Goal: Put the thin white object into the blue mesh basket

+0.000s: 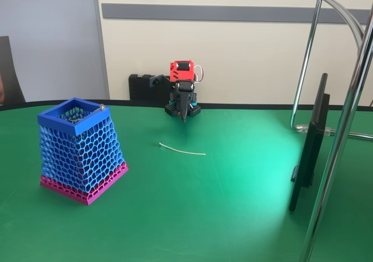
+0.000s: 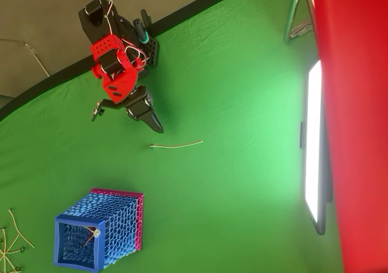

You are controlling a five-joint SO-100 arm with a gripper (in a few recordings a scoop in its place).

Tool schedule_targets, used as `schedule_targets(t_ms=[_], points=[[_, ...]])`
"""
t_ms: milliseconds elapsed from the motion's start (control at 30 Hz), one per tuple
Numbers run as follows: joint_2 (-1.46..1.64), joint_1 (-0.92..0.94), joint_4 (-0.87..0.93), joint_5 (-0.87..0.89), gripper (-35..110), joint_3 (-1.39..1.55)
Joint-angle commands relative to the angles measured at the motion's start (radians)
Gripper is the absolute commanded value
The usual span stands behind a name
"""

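The thin white object (image 1: 182, 151) (image 2: 176, 145) is a slightly curved wire-like strip lying flat on the green table, between the arm and the basket. The blue mesh basket (image 1: 81, 149) (image 2: 100, 232) is tall and tapered, with a solid blue square rim and a magenta base band; it stands at the left of the fixed view. A thin strip with a small bead leans on its rim (image 2: 93, 233). My gripper (image 1: 184, 115) (image 2: 159, 127) hangs folded near the arm's base, fingers together and pointing down, behind the strip with nothing in it.
A lit flat panel on a stand (image 1: 309, 145) (image 2: 314, 145) and chrome tubes (image 1: 341, 128) stand at the right. Several thin strips (image 2: 12, 239) lie at the table's edge beside the basket in the overhead view. The table's dark back edge (image 1: 250, 106) runs behind the arm.
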Motion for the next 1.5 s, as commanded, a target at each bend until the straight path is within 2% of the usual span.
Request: schedule_targets(t_ms=[0,300,500,667,1467], points=[[0.006,-0.006,0.006,0.005,1,0.008],[-0.015,-0.006,-0.008,0.002,1,0.003],[-0.175,0.005,-0.094,0.025,1,-0.040],[-0.330,0.011,-0.095,0.075,1,-0.137],[-1.055,0.097,0.048,0.377,1,-0.673]])
